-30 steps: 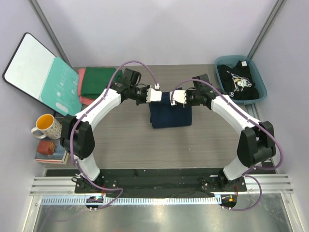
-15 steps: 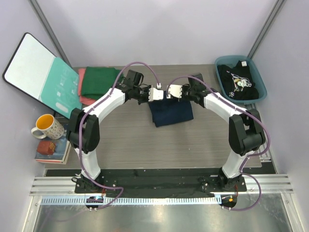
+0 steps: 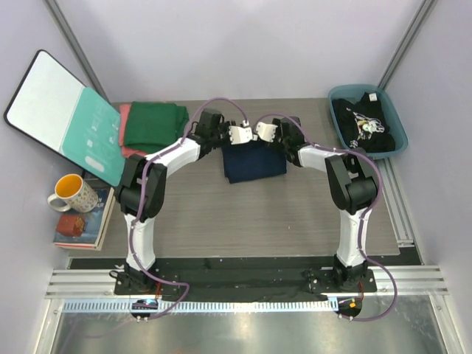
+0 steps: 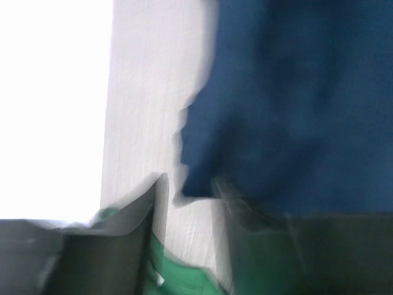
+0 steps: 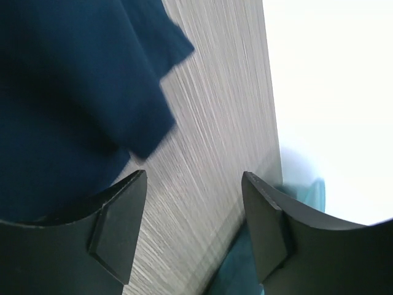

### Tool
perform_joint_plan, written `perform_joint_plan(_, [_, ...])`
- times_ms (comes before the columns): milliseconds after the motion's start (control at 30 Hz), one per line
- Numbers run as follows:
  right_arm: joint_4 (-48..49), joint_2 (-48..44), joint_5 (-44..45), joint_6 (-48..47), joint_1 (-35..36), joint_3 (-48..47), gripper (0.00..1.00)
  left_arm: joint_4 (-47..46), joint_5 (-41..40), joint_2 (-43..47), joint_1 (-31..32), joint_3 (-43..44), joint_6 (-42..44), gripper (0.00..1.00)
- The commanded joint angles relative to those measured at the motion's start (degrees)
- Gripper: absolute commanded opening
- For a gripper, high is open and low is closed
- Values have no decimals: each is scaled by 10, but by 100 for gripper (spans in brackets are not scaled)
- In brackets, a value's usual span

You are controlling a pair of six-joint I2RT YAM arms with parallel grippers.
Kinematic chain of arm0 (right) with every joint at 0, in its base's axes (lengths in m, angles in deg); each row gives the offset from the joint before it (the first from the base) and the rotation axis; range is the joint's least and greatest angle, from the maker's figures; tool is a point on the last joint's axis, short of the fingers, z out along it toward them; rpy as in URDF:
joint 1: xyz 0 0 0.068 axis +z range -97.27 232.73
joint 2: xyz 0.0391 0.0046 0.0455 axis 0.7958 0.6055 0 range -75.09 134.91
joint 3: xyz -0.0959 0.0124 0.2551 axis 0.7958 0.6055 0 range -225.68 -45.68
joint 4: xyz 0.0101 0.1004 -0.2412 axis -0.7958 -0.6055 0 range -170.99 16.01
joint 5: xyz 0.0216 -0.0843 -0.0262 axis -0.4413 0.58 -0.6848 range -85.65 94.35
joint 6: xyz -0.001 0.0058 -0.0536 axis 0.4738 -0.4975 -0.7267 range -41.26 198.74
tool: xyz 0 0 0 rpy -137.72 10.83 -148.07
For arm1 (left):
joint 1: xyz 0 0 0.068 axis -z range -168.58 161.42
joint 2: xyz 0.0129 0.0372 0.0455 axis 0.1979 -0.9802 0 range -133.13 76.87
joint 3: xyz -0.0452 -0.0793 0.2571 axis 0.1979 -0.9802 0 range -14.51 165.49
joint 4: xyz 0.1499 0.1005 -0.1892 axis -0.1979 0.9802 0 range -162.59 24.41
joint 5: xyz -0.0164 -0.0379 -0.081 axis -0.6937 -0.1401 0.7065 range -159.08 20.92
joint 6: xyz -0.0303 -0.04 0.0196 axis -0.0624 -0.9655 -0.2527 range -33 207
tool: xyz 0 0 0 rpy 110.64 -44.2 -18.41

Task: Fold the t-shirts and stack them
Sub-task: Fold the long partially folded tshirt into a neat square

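Note:
A navy blue t-shirt lies folded at the table's far middle. My left gripper and right gripper hover close together over its far edge. In the blurred left wrist view the left gripper is open, and the navy t-shirt lies just past its fingers with bare table in the gap. In the right wrist view the right gripper is open over bare table, beside the navy t-shirt. A dark green t-shirt lies folded on a salmon-pink t-shirt at the far left. A black t-shirt with white print sits in a bin.
The teal bin stands at the far right corner. A teal-and-white board leans at the far left. A yellow-lined mug and a stack of books sit off the table's left edge.
Both grippers carried the navy t-shirt's edge toward the back and opened, letting go. The shirt now lies in a shorter fold.

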Motion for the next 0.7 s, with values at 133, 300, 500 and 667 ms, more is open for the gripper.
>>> perform_joint_plan(133, [122, 4, 110, 54, 7, -16, 69, -252, -179, -23, 1, -20, -26, 100])
perform_joint_plan(300, [147, -6, 158, 63, 1, -21, 70, -243, -168, 16, 8, -47, -46, 100])
perform_joint_plan(500, [-153, -32, -6, 215, -25, -159, 51, -206, -85, 80, 10, -90, -55, 100])
perform_joint_plan(667, [-394, 25, -234, 271, -50, -292, 58, -116, -18, 107, 9, -93, -54, 100])
